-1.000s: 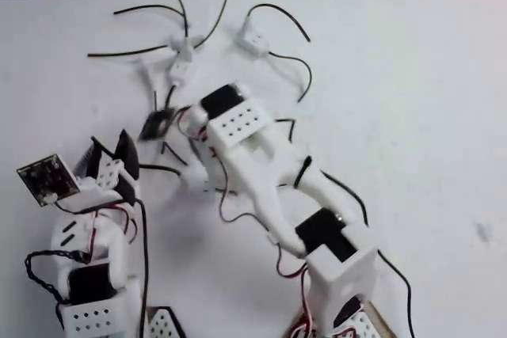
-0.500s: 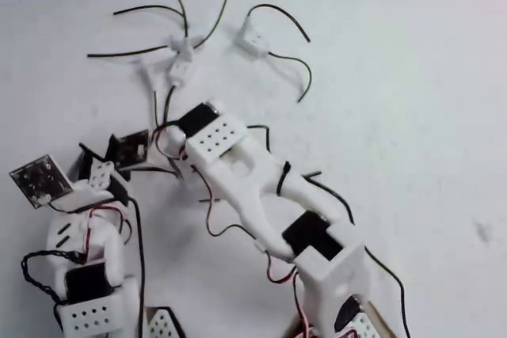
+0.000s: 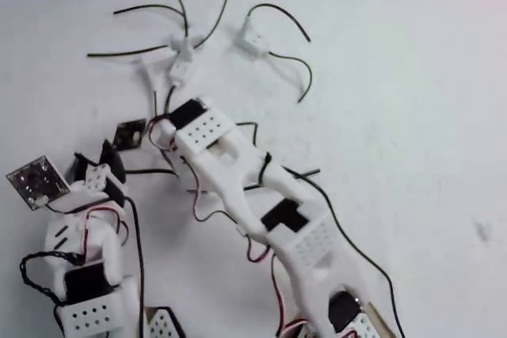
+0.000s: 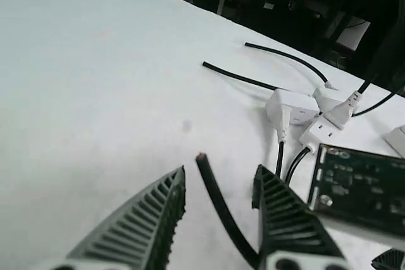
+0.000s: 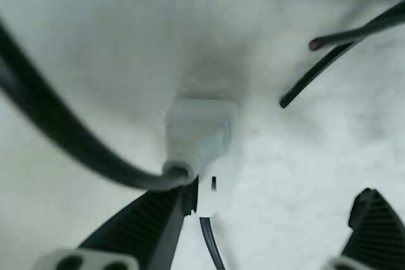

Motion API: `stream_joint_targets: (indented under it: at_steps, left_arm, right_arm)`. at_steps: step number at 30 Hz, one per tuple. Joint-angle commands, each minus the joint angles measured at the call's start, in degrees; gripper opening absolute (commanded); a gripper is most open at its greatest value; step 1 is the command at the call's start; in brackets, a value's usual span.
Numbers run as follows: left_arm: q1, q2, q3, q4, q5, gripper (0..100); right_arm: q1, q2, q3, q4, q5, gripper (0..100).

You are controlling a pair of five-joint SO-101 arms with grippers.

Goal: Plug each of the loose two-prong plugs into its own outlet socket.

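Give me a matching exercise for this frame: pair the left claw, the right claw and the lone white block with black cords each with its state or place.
Things
A. left claw
B. right claw
C. lone white plastic block with two black cords

States or places
1. open, with a white plug on a black cord beside one finger
2. lies on the white table, apart from both arms, toward its far edge
3. open, with the loose end of a thin black cord between its fingers

Pairs: A-3, B-1, C-2.
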Motion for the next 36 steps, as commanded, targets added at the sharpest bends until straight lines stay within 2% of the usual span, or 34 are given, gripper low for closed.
stream_joint_targets:
  at_steps: [1,3,14,23,30,33,36]
  left_arm:
    - [-0.3,-1.1,-2.1,-1.4,2.4,20]
    - [-0.6,-1.1,-2.1,-1.5,2.6,20]
    - [-2.3,-1.1,-2.1,-1.6,2.8,20]
    - [-2.8,-1.1,-2.1,-1.6,2.9,20]
    - [-3.6,-1.1,-2.1,-1.7,2.9,20]
    - [-3.7,-1.1,-2.1,-1.8,2.9,20]
    - [-3.7,-1.1,-2.1,-1.8,2.9,20]
  right_arm:
    - [-5.8,6.1,-5.8,5.1,-1.9,37.3]
    - [-6.2,7.0,-9.0,9.7,-1.8,37.3]
    - [-8.9,-2.2,-0.8,9.8,-0.3,37.3]
    - [-13.4,-5.2,11.5,4.2,-0.7,37.3]
    - [-15.5,-0.5,11.2,0.7,-1.2,37.3]
    - [-15.5,2.2,6.2,4.4,-5.3,37.3]
    - [-15.6,4.4,4.0,9.3,-6.1,37.3]
